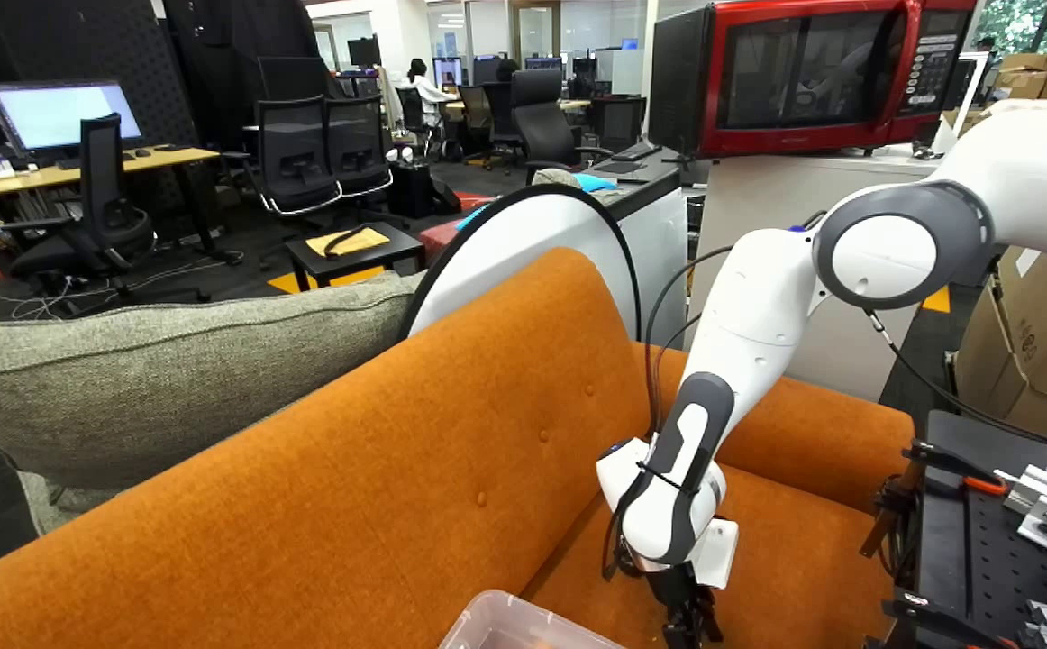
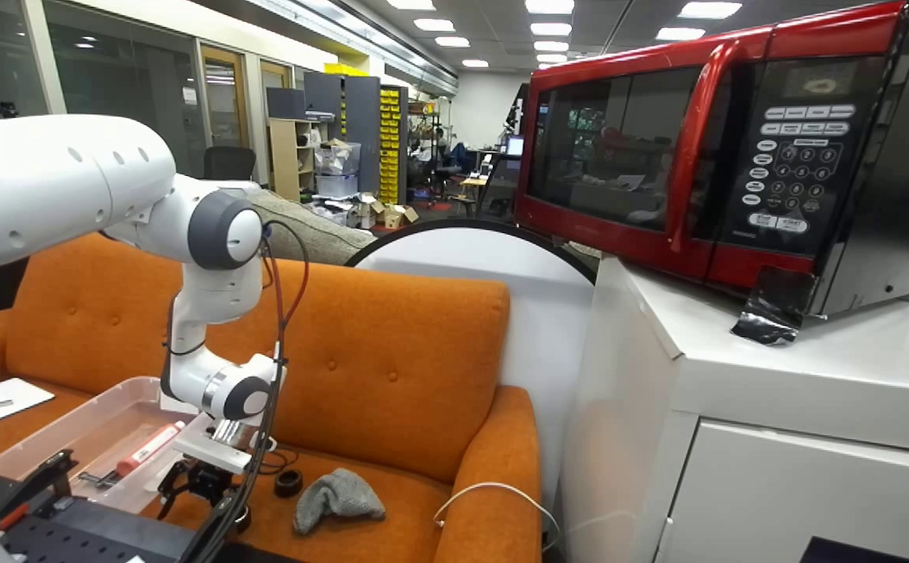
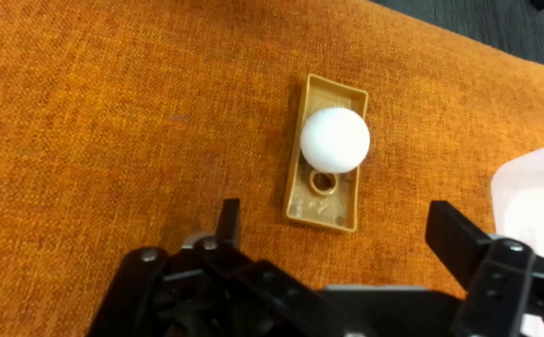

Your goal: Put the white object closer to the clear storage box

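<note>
Held black two-fingered gripper (image 3: 335,220) wide, empty, facing round white ball (image 3: 335,140) near translucent plastic box (image 3: 525,173)! Looked like an approach; called next for lowering to the ball.

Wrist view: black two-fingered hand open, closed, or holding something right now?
Black two-fingered hand: open, holding nothing; the smooth white round ball is apart from it.

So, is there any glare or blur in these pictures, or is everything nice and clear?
Wrist view: the round white object and clear storage box look washed out; the black gripper in the foreground looks soft. Both exterior views: reflections in the microwave door. In an exterior view: ceiling lights blown out to plain white.
</note>
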Motion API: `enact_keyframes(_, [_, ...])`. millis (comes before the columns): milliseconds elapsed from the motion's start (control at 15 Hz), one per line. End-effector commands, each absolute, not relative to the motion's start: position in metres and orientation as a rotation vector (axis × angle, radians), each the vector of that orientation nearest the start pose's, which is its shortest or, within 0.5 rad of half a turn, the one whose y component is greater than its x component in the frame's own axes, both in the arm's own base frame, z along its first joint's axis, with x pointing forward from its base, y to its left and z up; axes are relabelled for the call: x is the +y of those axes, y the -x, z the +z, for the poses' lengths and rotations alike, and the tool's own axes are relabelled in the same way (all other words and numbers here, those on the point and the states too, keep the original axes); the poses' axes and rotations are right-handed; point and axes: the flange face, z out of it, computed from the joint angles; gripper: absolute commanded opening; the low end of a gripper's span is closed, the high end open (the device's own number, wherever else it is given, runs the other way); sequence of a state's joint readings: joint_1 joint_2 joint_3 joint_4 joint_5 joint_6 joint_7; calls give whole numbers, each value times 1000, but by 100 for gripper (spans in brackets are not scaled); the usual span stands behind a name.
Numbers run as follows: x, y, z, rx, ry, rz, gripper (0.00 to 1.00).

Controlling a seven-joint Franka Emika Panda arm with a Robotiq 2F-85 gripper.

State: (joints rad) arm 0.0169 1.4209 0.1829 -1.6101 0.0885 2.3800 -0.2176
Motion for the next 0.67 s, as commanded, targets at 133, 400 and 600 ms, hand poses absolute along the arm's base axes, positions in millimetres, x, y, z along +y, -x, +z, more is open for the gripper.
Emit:
enact_keyframes(133, [105, -472, -153, -332, 2789, 789, 100])
enact_keyframes(400, [91, -483, -104, -332, 2871, 583, 100])
enact_keyframes(600, [73, -483, -68, -277, 2927, 388, 100])
